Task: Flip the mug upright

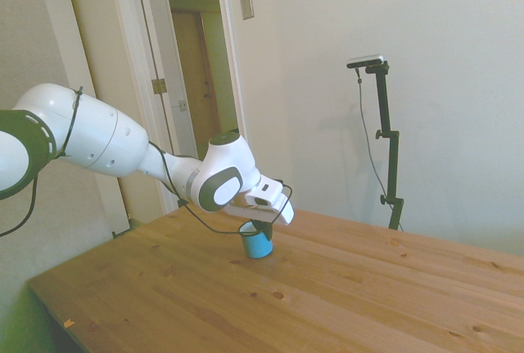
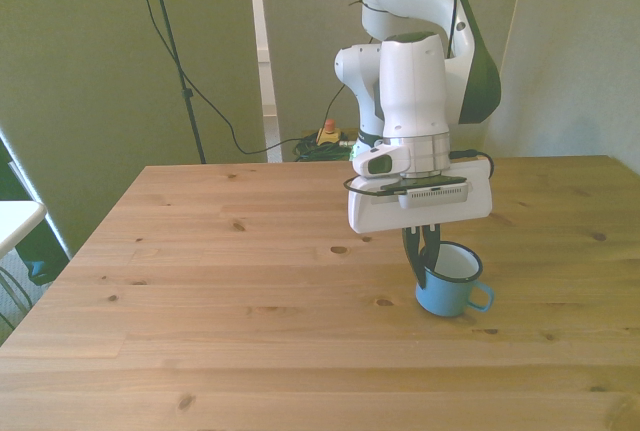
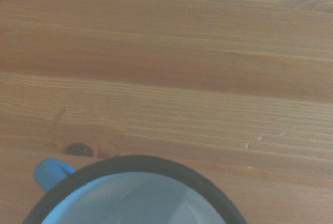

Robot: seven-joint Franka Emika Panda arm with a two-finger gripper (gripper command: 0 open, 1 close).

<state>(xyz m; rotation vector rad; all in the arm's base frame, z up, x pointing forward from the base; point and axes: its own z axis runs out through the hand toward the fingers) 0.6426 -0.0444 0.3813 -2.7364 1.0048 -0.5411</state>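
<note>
The light-blue enamel mug point(image 2: 449, 286) stands upright on the wooden bench point(image 2: 250, 291), right of centre and in the lower half of the front view, its handle point(image 2: 482, 297) pointing to the front view's right. In the side view the mug point(image 1: 257, 240) sits at mid-frame under the white arm's hand. The gripper point(image 2: 427, 249) reaches down onto the mug's rim on the front view's left side, its dark fingers point(image 2: 413, 248) pinching the rim, one inside and one outside. The wrist view shows the dark rim and pale inside of the mug point(image 3: 135, 193) close up, out of focus, over wood grain with a dark knot point(image 3: 79, 149).
</note>
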